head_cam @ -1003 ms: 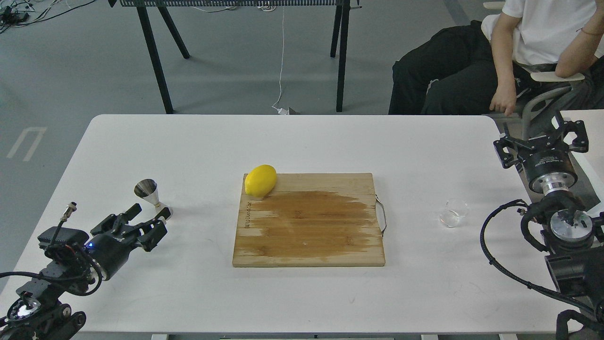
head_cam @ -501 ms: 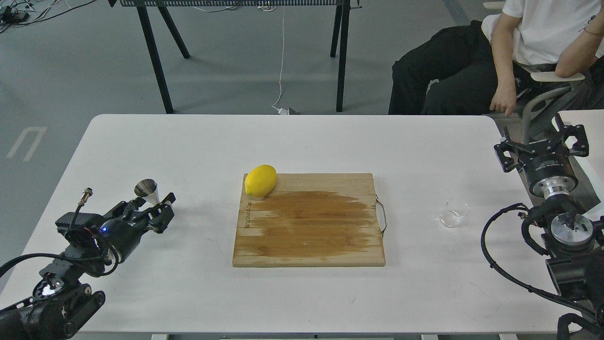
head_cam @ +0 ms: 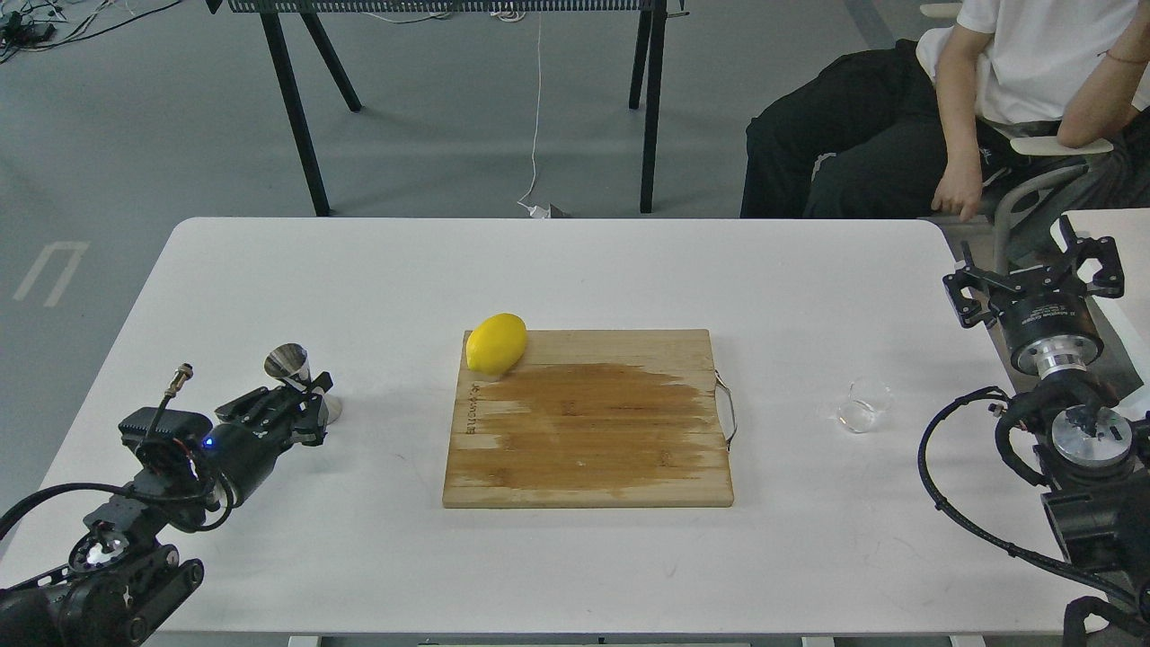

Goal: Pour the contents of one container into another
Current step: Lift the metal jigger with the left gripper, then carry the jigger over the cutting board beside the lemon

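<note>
The steel jigger (head_cam: 289, 363) stands tilted at the table's left, its waist between the fingers of my left gripper (head_cam: 304, 395), which has drawn in on it. Its base (head_cam: 331, 410) shows just past the fingertips. Over on the right, the small clear glass cup (head_cam: 864, 405) sits on the table by itself. My right gripper (head_cam: 1033, 274) hangs open beyond the table's right edge, up and to the right of the cup, with nothing in it.
A wooden cutting board (head_cam: 588, 440) with a dark wet patch lies in the middle, a lemon (head_cam: 496, 343) on its far left corner. A seated person (head_cam: 952, 108) is behind the table's far right corner.
My left gripper has advanced forward and to the right, and its fingers have narrowed around the jigger, which shifted slightly right. The right gripper has barely moved.
</note>
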`<state>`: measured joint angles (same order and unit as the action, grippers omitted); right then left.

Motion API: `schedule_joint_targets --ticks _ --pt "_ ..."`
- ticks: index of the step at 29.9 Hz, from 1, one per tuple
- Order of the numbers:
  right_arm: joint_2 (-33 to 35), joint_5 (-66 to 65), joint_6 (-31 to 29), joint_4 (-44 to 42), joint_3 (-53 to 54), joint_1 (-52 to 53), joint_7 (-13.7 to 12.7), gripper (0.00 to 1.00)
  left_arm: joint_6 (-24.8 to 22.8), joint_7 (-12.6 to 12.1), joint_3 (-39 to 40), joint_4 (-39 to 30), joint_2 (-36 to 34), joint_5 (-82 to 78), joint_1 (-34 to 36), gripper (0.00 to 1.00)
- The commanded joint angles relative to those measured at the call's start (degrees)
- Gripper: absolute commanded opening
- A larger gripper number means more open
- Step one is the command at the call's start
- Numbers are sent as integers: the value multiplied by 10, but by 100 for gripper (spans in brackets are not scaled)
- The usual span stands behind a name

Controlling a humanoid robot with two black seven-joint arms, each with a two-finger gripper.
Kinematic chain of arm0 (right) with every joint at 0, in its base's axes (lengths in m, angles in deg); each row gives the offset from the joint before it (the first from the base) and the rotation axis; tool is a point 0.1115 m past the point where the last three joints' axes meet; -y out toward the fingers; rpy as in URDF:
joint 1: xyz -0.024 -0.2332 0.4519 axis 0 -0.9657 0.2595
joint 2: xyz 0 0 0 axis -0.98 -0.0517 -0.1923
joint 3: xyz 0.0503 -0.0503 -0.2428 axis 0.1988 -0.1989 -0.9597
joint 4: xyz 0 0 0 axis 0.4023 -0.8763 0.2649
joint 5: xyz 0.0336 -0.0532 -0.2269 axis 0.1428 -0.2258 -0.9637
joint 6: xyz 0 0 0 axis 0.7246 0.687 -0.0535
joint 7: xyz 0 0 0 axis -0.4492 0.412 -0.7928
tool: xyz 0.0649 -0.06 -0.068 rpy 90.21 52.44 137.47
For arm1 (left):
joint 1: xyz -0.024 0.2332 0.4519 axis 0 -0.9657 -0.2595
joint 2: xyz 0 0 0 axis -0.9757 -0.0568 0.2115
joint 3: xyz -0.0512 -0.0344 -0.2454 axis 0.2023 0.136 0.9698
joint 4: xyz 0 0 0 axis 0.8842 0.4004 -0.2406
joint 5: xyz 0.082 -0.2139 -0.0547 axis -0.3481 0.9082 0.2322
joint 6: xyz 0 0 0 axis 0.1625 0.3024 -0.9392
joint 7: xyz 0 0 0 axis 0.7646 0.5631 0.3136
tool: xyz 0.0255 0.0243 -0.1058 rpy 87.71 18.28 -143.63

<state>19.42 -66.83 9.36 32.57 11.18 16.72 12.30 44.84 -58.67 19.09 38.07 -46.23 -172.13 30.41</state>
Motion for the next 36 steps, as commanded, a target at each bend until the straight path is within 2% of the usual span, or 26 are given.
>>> schedule_joint_targets --ticks 1,5,11,18,22,24,27,32,36 --pt "0 0 0 0 0 0 0 100 9 -1 -2 0 0 0 2 13" --pt "0 0 0 0 1 0 0 100 11 0 -2 -1 0 0 4 7" --pt "0 0 0 1 0 -1 0 100 17 1 -1 -29 -7 3 38 7" --pt "3 0 0 3 3 -13 0 100 16 1 -2 -156 -28 -3 80 6" --pt "12 0 0 3 3 -16 0 100 -37 0 -15 -237 -31 -11 100 5" --pt "15 0 0 3 3 -18 0 100 -54 -2 -32 -257 -24 -46 113 4" --pt "18 1 0 3 3 -21 0 100 -56 -5 -55 -252 -10 -135 130 4" --pt "19 1 0 3 3 -29 0 100 -64 -19 -68 -248 58 -135 131 4" --pt "19 1 0 4 3 -33 0 100 -81 -30 -107 -214 87 -135 130 4"
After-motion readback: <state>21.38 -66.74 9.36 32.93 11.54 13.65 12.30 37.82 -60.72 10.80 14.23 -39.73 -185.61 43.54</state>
